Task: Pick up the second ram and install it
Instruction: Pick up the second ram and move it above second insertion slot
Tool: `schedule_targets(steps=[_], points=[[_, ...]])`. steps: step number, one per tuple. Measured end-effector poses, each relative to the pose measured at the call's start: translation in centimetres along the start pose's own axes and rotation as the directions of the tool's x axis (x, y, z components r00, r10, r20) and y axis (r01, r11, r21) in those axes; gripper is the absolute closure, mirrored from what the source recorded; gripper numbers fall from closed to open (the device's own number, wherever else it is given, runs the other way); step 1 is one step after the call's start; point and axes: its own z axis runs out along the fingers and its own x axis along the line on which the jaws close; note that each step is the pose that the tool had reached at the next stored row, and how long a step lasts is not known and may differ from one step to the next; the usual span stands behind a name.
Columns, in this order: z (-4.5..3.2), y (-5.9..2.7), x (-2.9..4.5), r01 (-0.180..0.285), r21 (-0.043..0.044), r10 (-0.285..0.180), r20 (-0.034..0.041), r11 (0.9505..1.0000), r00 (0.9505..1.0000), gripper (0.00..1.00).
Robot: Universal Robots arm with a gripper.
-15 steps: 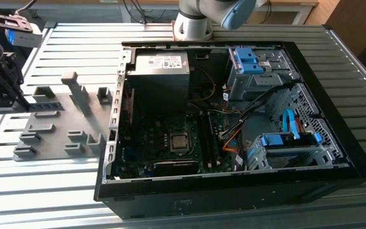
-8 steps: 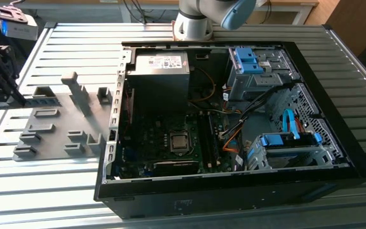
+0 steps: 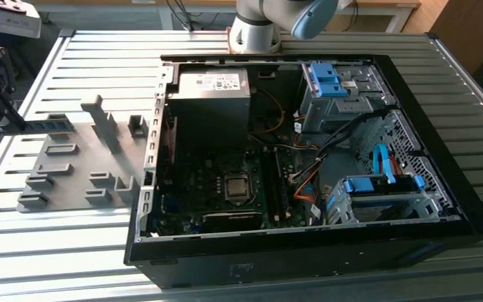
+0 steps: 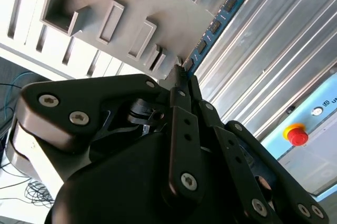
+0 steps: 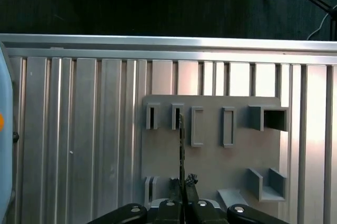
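step in hand: pick-up of the second ram (image 4: 216, 26), already grasped and lifted off the rack by my reading. install not yet begun.

gripper (image 5: 184, 183): raised well above one end of the gray slotted rack (image 5: 210, 161). the rack lies on the ribbed metal table (image 3: 82, 56) at the exterior view's left, beside the open computer case (image 3: 309, 251).

jaws: closed in tight, one fingertip (image 5: 190, 181) against each face of the strip. i judge them clamped on the ram, not merely straddling it.

second ram, form: slim blue-green board with dark chips, held with a long edge down.

second ram, place: in the air above the rack's edge, outside the case. in the first wrist view i see it edge-on as a thin dark line (image 5: 181, 145). it runs from between the fingertips toward a narrow slot in the rack's far row. in the second wrist view it runs away from the gripper along the rack's side.

relation to jaws: the middle sits inside the pinch, and the rest of the length projects on both sides of the fingers. its lower edge hangs clear of the slots.

handling note, my judgement: any move from here calls for a firm pinch and no twist, since the board is thin and gripped near its middle only.
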Motion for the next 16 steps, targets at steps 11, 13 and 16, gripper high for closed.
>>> schedule_targets(steps=[11,13,16], points=[[-2.18,0.0,0.0,0.0,0.0002,0.0,0.0042,1.0,1.0,0.86],[-2.58,0.0,0.0,0.0,0.0001,0.0,0.0042,1.0,1.0,0.86],[-3.32,0.0,0.01,0.0,0.0002,0.0,0.0042,1.0,1.0,0.86]])
